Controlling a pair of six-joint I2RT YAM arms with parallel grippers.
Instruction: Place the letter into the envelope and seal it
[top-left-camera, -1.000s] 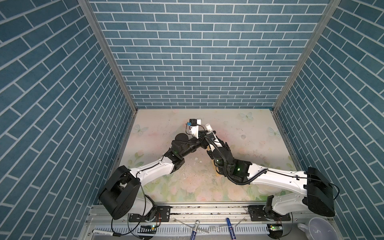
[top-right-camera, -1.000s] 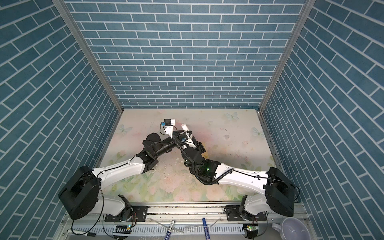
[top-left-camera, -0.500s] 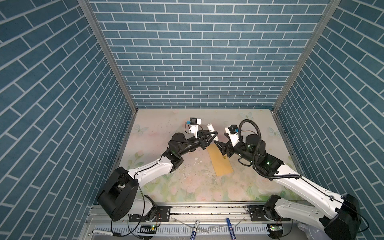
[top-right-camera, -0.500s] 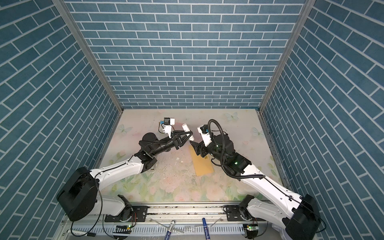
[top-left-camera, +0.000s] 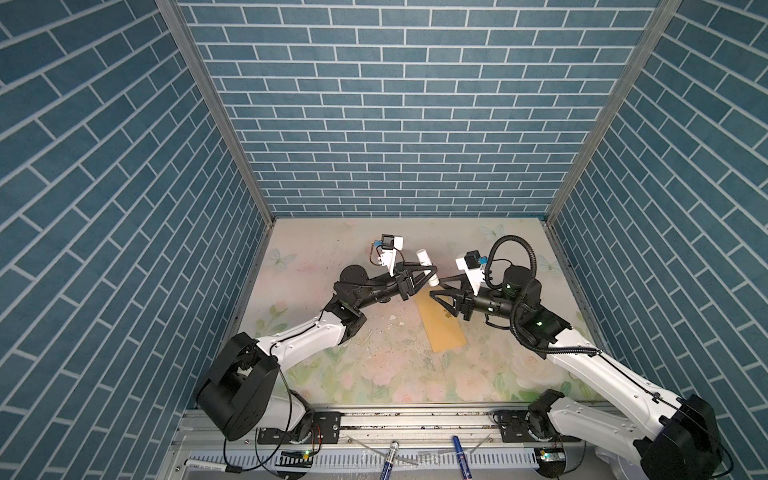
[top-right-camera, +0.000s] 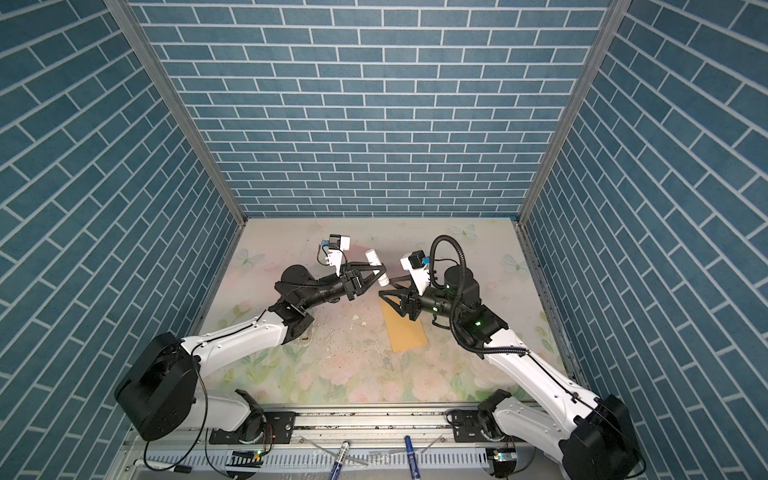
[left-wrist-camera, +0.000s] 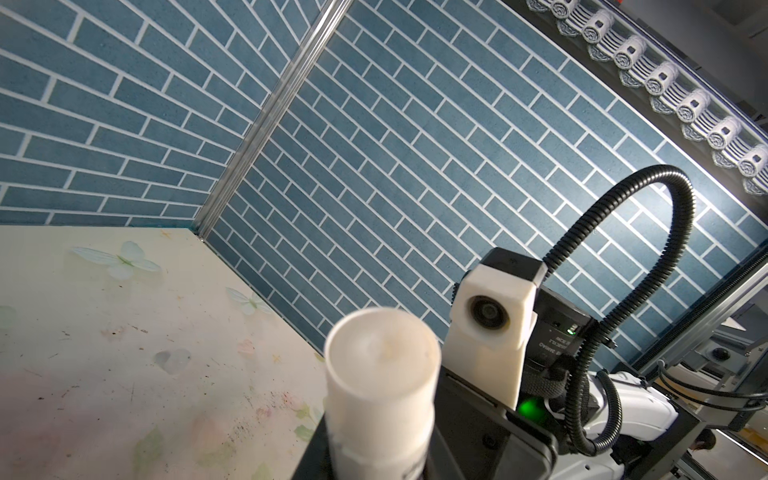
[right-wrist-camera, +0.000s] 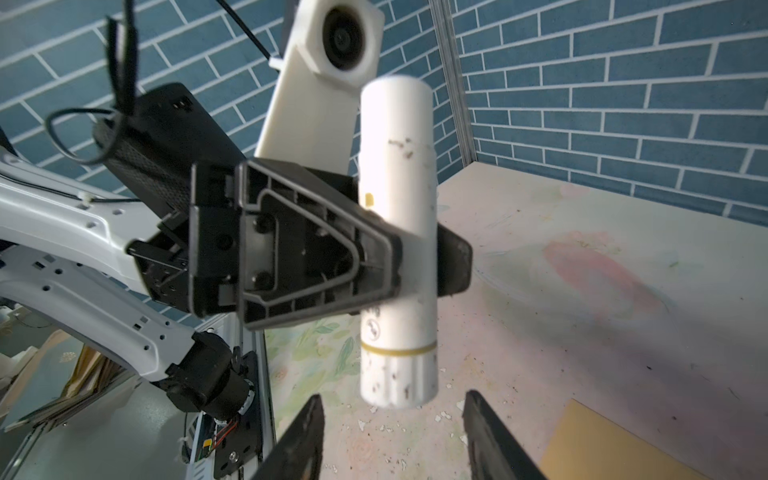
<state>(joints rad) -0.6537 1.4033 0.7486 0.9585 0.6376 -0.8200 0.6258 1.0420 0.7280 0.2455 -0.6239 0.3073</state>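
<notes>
The tan envelope (top-left-camera: 444, 332) (top-right-camera: 408, 332) lies flat on the floral table in both top views, and one corner (right-wrist-camera: 602, 444) of it shows in the right wrist view. The letter is out of view. My left gripper (top-left-camera: 430, 275) (top-right-camera: 380, 275) (right-wrist-camera: 415, 266) is shut on a white glue stick (top-left-camera: 424, 259) (top-right-camera: 372, 257) (left-wrist-camera: 382, 374) (right-wrist-camera: 397, 208), held tilted above the envelope's far end. Facing it, my right gripper (top-left-camera: 436, 286) (top-right-camera: 386, 289) (right-wrist-camera: 392, 415) is open. The stick's ribbed lower end hangs just ahead of its fingertips (right-wrist-camera: 307, 419), touching neither.
White paper crumbs (top-left-camera: 392, 328) are scattered on the table left of the envelope. Blue brick walls close in three sides. Pens (top-left-camera: 390, 457) (top-left-camera: 459, 451) and a marker (top-left-camera: 208, 467) lie on the front rail.
The right arm, stretched low across the middle a second ago, has swung back to the right, uncovering the envelope. Its jaws now stand open facing the glue stick. The left arm barely moved.
</notes>
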